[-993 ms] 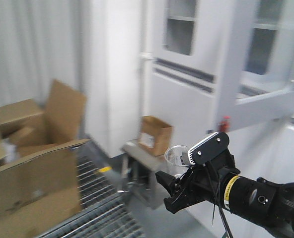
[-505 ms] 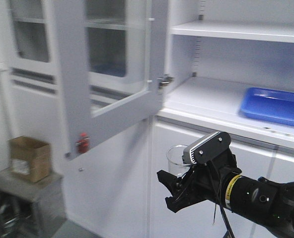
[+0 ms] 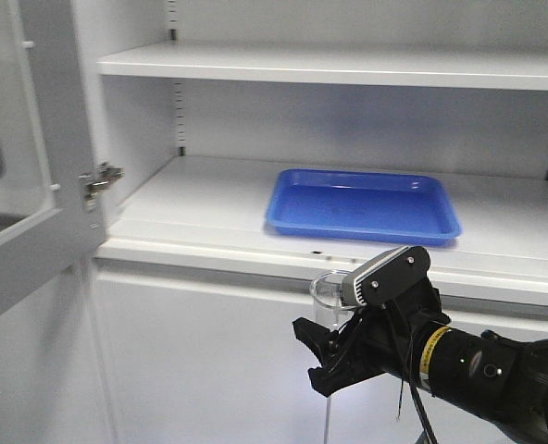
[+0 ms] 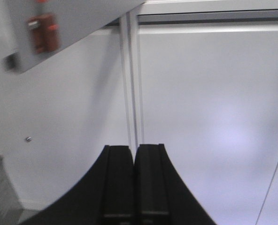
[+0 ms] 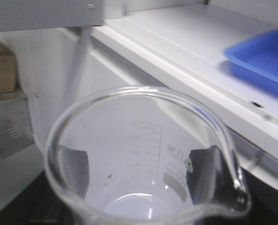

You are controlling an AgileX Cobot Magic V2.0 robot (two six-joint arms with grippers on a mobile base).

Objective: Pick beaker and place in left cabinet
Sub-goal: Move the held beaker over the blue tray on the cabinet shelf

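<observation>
My right pincer grips the beaker upright below the shelf edge of the left cabinet, ready for lifting; left pincer closed.

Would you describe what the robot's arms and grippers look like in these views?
The right arm is a black cylinder with a yellow marked band, thin black cables, and a white-and-black striped camera housing above its angular black right gripper. The left gripper shows two black fingers with curved outer edges.
</observation>
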